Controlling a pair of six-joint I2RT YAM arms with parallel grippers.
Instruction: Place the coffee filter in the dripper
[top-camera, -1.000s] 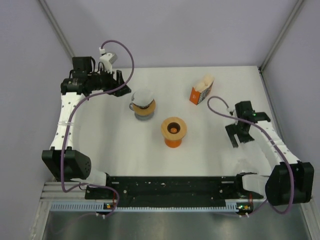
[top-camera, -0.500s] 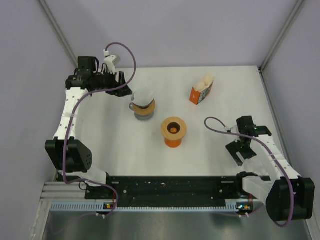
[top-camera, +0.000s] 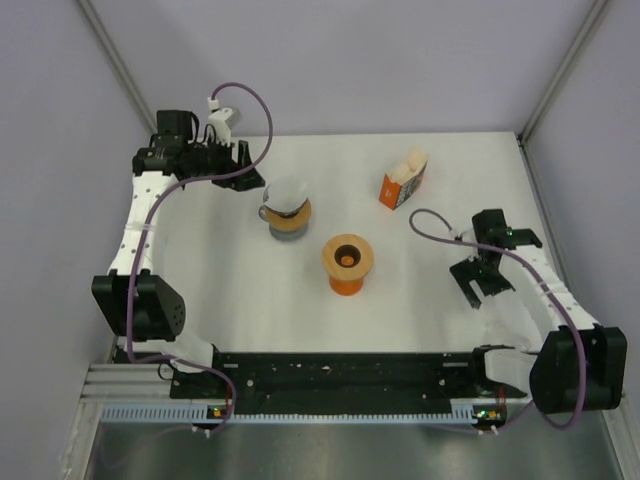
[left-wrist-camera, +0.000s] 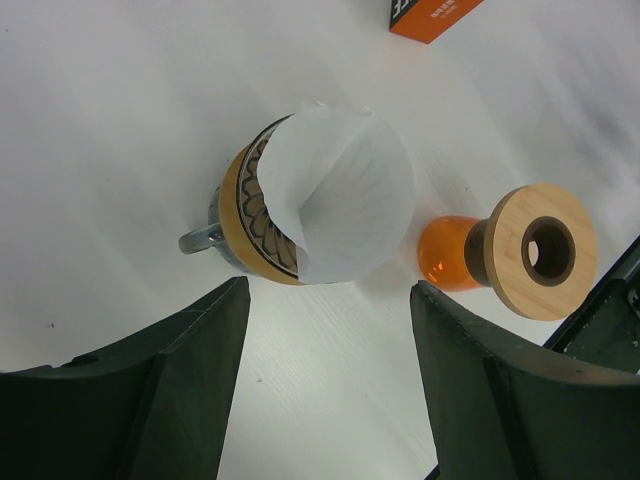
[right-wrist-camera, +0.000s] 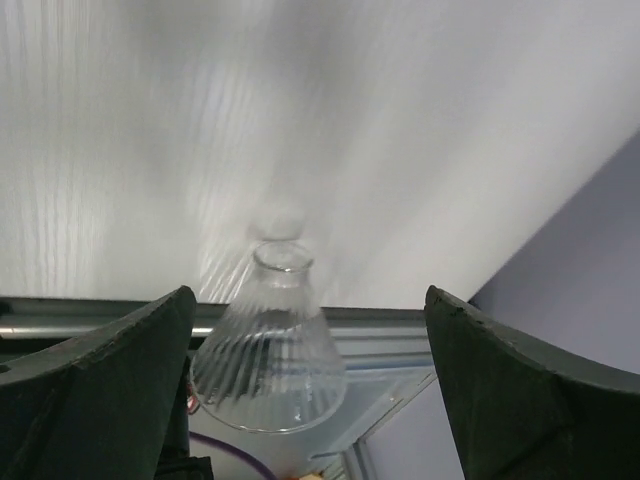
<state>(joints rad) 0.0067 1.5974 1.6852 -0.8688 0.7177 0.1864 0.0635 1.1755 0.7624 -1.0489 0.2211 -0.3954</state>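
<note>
A white paper coffee filter (left-wrist-camera: 345, 195) stands opened as a cone inside a brown patterned dripper (left-wrist-camera: 240, 215) with a grey handle, seen left of centre from above as filter (top-camera: 286, 193) over dripper (top-camera: 288, 222). My left gripper (top-camera: 250, 176) hovers just left of it, open and empty. In its wrist view the left gripper (left-wrist-camera: 330, 400) has only bare table between its dark fingers (left-wrist-camera: 160, 390), short of the dripper. My right gripper (top-camera: 478, 288) is open and empty over the table's right side. In its wrist view the right gripper (right-wrist-camera: 308, 310) looks down on a clear ribbed glass cone (right-wrist-camera: 268, 350).
An orange stand with a wooden ring top (top-camera: 347, 262) sits at the table's middle, right of the dripper. An orange carton (top-camera: 402, 184) holding white papers stands further back. The glass cone lies near the front rail (right-wrist-camera: 400, 325) on the right side.
The right gripper has shifted only slightly at the near right of the table and is still moving. The left arm shifted slightly, its gripper staying beside the dripper. Both grippers stayed open.
</note>
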